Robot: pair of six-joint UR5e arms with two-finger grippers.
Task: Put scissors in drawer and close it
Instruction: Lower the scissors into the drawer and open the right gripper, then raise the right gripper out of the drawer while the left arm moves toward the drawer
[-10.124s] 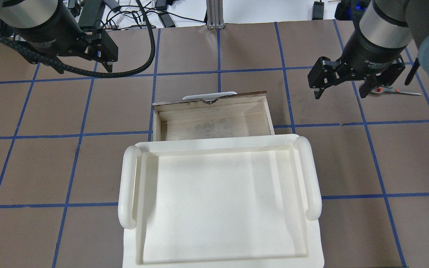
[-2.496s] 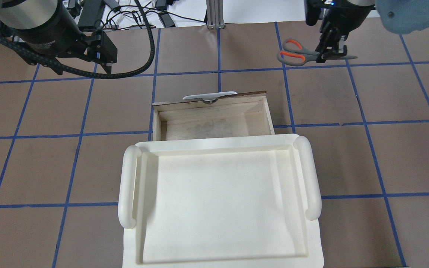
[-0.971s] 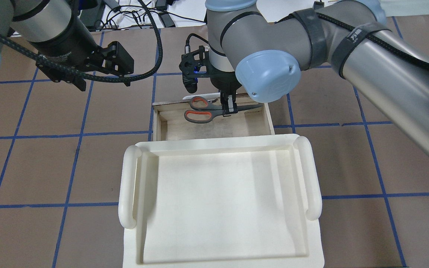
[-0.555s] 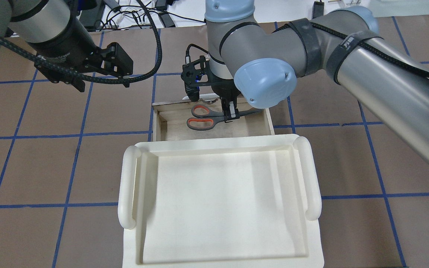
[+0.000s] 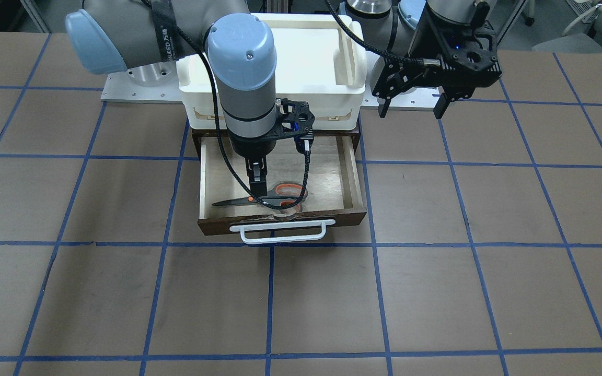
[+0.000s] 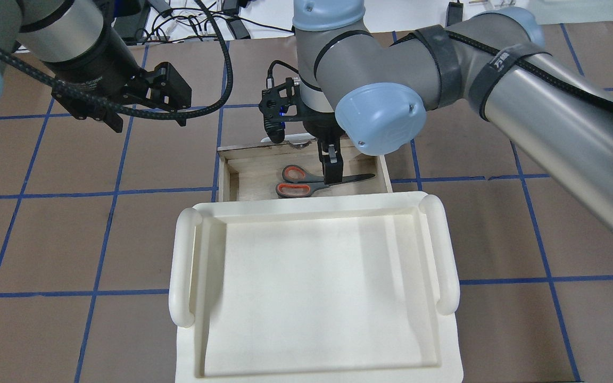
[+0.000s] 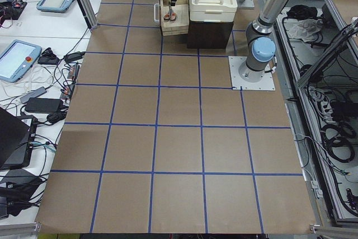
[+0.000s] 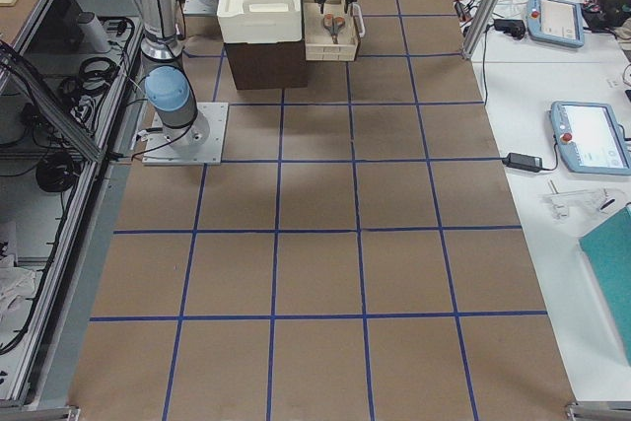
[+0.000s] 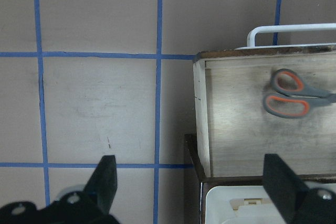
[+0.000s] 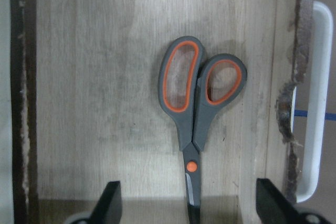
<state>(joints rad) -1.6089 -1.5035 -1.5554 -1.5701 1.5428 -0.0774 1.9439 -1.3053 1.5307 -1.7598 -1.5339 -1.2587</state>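
The scissors (image 10: 197, 103), grey with orange-lined loops, lie flat on the pale floor of the open wooden drawer (image 5: 356, 177). They also show in the overhead view (image 6: 298, 181) and the front view (image 5: 280, 194). My right gripper (image 6: 330, 162) hangs low inside the drawer with its jaws spread wide on either side of the blades, holding nothing. My left gripper (image 6: 149, 119) is open and empty above the table to the drawer's left. Its wrist view shows the drawer (image 9: 202, 119) and the scissors (image 9: 286, 95).
The drawer's white bar handle (image 5: 280, 237) faces away from the robot. A white plastic bin (image 6: 184, 266) sits on the dark cabinet above the drawer's back. Brown table with blue tape grid (image 6: 72, 239) lies all around.
My right gripper has carried the scissors from over the drawer down to its floor and has opened off them. The left arm has hardly moved in the last second.
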